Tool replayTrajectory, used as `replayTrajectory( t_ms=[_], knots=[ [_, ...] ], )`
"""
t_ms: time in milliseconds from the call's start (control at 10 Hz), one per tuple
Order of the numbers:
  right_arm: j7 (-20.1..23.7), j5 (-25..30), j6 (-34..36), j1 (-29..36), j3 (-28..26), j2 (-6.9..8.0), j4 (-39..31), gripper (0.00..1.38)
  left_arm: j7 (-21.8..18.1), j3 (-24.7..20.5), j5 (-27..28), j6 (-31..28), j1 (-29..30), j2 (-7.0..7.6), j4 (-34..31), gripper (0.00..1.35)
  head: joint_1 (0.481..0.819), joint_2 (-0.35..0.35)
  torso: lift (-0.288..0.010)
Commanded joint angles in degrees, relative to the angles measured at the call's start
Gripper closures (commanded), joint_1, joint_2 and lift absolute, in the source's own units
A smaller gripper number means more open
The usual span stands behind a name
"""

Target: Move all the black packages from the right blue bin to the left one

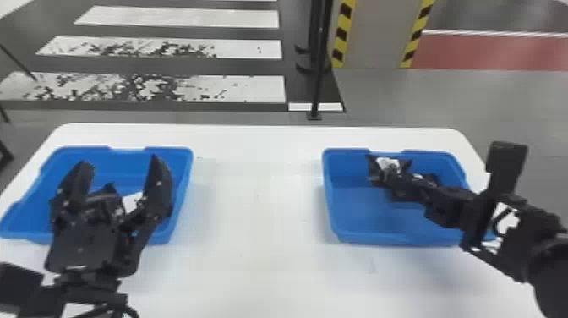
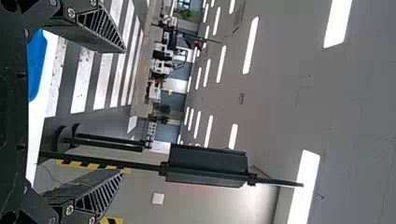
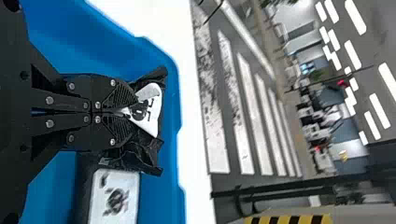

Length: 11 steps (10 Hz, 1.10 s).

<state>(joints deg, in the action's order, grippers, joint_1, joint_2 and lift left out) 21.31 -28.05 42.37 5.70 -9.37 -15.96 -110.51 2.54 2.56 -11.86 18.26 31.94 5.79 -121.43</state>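
My left gripper (image 1: 120,165) stands open above the left blue bin (image 1: 126,151); the left wrist view shows the gripper (image 2: 124,111) with its fingers wide apart and nothing between them. Behind those fingers, a black package with a white label (image 1: 133,201) lies in that bin, partly hidden. In the right blue bin (image 1: 363,215), my right gripper (image 1: 391,181) reaches in from the right. The right wrist view has this gripper (image 3: 127,112) shut on a crumpled black package (image 3: 149,109) by its white label. Beside it lies another black package (image 3: 114,198), white label showing.
Both bins stand on a white table (image 1: 258,203), with a wide strip of tabletop between them. Beyond the far table edge are a thin black pole (image 1: 319,80) and a pillar (image 1: 374,34) with yellow-black striped edges.
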Motion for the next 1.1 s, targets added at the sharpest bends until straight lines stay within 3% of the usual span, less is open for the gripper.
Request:
replayTrajectory(
  t_ms=[0,300,500,1000],
  knots=[
    [2.69,-2.46,-5.81,-1.2,2.4,-0.56,1.74,1.15,0.0,0.41,-0.59,0.17,-0.03,0.01,-0.42,0.15,0.695,-0.018,-0.183],
    [10.6,-11.14,-12.84,-5.42,9.83,-1.88,8.63,1.15,0.0,1.67,-2.53,-1.38,-0.17,0.54,-2.53,0.16,0.695,0.048,-0.183],
    [11.83,-15.71,-13.41,-6.55,14.63,-2.23,9.61,1.15,0.0,3.04,-2.88,-2.93,-0.59,0.98,-2.81,0.16,0.695,0.097,-0.183],
    [12.18,-21.2,-13.69,-8.52,23.77,-3.2,8.35,1.15,-0.26,4.18,-2.65,-7.57,-1.15,1.33,-2.81,0.16,0.695,0.187,-0.183]
  ],
)
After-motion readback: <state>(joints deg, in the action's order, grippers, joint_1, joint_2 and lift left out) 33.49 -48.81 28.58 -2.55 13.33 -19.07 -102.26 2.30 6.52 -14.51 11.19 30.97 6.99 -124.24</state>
